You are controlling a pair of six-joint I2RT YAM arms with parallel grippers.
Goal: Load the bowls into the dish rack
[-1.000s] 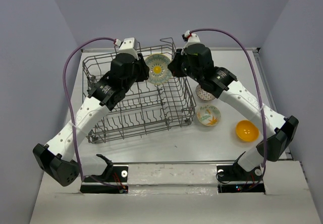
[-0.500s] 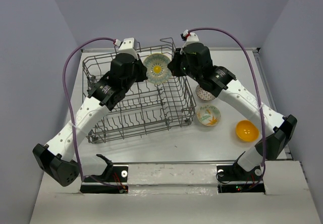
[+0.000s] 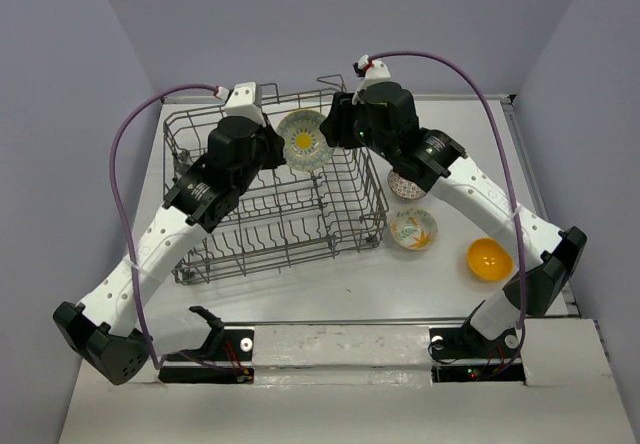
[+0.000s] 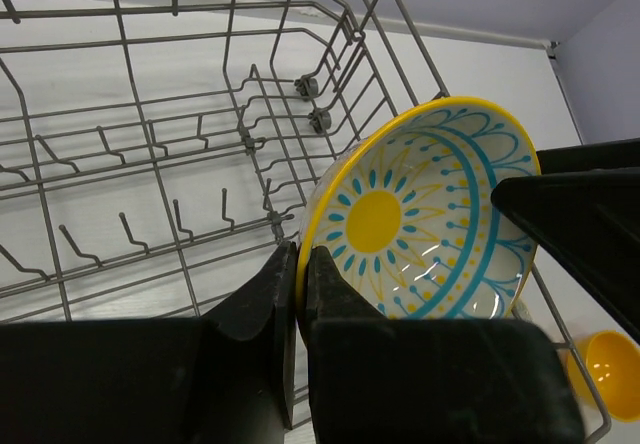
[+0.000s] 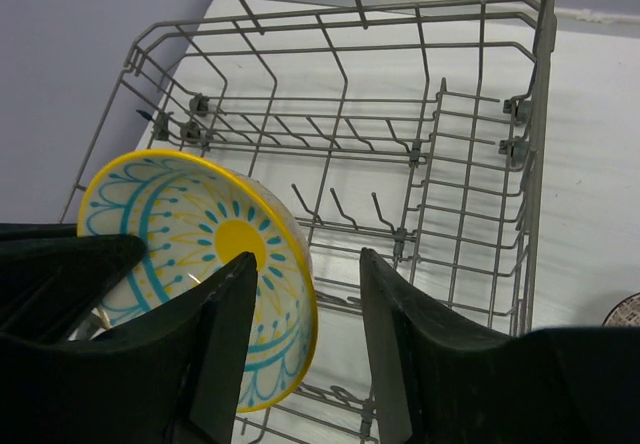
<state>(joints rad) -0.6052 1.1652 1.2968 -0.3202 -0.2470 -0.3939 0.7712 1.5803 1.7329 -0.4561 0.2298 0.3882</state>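
A white bowl with a yellow floral centre [image 3: 303, 140] hangs tilted on edge over the far side of the grey wire dish rack [image 3: 280, 214]. My left gripper [image 3: 275, 150] is shut on its yellow rim [image 4: 300, 259], the bowl's inside [image 4: 430, 214] facing the camera. My right gripper [image 5: 305, 264] is open, one finger in front of the bowl [image 5: 200, 234] and the other clear of it. A brown-speckled bowl [image 3: 405, 184], a leaf-patterned bowl [image 3: 413, 229] and an orange-yellow bowl [image 3: 489, 259] sit on the table right of the rack.
The rack's upright tines [image 5: 350, 204] and raised wire sides [image 4: 150, 144] lie under and around the held bowl. Both arms meet over the rack's far right corner. The white table [image 3: 330, 284] runs in front of the rack.
My left gripper closed on the floral bowl's rim. My right gripper opened and let go of it. The bowl and both wrists shifted slightly left.
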